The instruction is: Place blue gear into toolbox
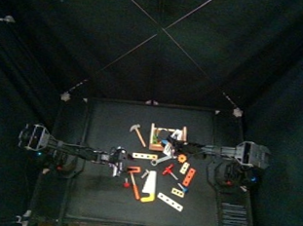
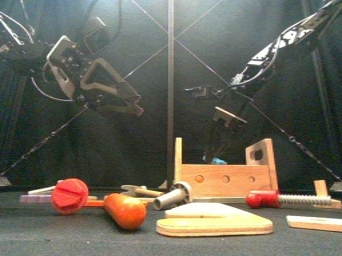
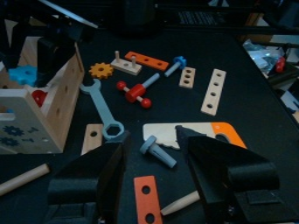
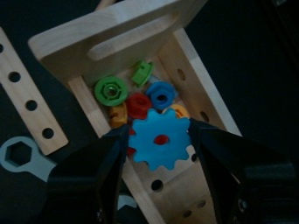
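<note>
The blue gear [image 4: 160, 140] sits between my right gripper's jaws, which are shut on it just above the open toolbox [image 4: 176, 48]. The toolbox is a pale wooden box holding a green gear [image 4: 112, 87], a red piece, a small blue piece and other small parts. It stands at the table's back middle [image 1: 166, 134] and right of centre in the front view [image 2: 225, 178]. My right gripper [image 1: 179, 143] hangs over it. My left gripper [image 3: 149, 142] is open and empty, raised above the loose tools, left of the toolbox [image 1: 122, 158].
Toy tools lie in front of the toolbox: a blue wrench [image 3: 105, 114], an orange gear [image 3: 101, 69], a red bolt [image 3: 138, 90], perforated wooden bars [image 3: 215, 91], a saw with an orange handle [image 3: 228, 134], and a red screw [image 2: 70, 195].
</note>
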### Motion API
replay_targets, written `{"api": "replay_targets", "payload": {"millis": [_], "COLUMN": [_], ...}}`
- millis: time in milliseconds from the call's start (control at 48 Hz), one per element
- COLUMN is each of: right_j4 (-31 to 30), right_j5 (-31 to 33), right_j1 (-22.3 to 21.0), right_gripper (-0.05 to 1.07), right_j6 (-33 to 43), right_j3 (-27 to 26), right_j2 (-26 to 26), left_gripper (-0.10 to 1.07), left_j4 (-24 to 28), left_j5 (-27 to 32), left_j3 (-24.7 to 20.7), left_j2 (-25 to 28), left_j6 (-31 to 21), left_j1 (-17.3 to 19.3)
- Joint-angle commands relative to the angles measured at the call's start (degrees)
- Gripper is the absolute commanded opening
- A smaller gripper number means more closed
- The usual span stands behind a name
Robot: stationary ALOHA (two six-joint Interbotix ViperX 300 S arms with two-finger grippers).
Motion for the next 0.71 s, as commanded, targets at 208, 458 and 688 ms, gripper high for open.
{"api": "replay_targets", "payload": {"millis": [208, 458, 688], "right_j4": [0.35, 0.53, 0.44], "right_j5": [-0.53, -0.53, -0.62], "right_j1": [-0.79, -0.79, -0.62], "right_gripper": [0.95, 1.01, 1.01], "right_j6": [0.09, 0.09, 0.00], "right_j3": [-0.44, -0.44, -0.44], "right_j2": [0.18, 0.18, 0.26], "left_gripper": [0.84, 0.84, 0.84], "left_j4": [-0.09, -0.09, -0.09], "left_j5": [-0.62, -0.62, -0.62], "left_j3": [-0.44, -0.26, -0.26], "left_j2": [-0.18, -0.18, -0.09], "left_j6": [-0.09, -0.18, -0.18], "left_j1": [-0.09, -0.09, -0.09]}}
